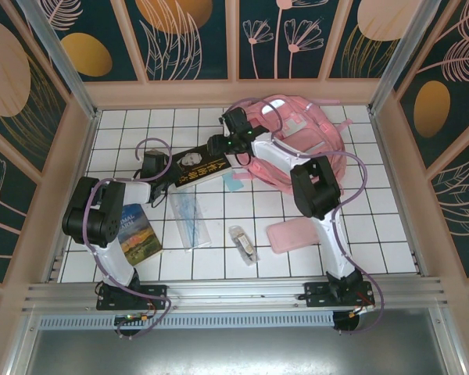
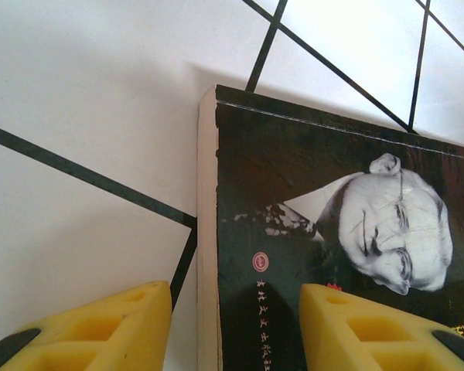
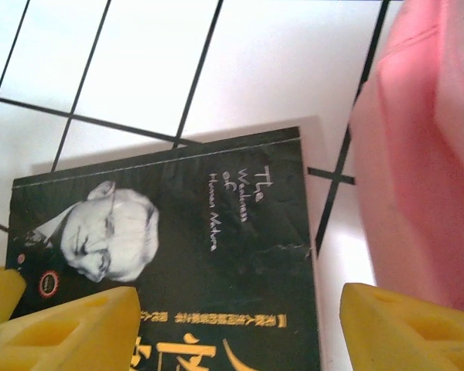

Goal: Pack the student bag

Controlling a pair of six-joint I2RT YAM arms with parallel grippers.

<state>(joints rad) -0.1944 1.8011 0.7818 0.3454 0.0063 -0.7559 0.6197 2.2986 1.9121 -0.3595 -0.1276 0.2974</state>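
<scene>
The student bag, a large pink backpack, lies at the back right of the tiled table; its pink fabric runs along the right edge of the right wrist view. A black book with a man's face on the cover lies just left of it. My left gripper straddles the book's left edge, one yellow finger over the tiles and the other over the cover, jaws apart. My right gripper is open over the book's other end, its right finger between the book and the bag.
A flat pink pencil case lies at the front right. A blue-covered book rests beside the left arm, with a clear pouch and a small dark item in the middle. A pale blue piece sits by the bag's edge.
</scene>
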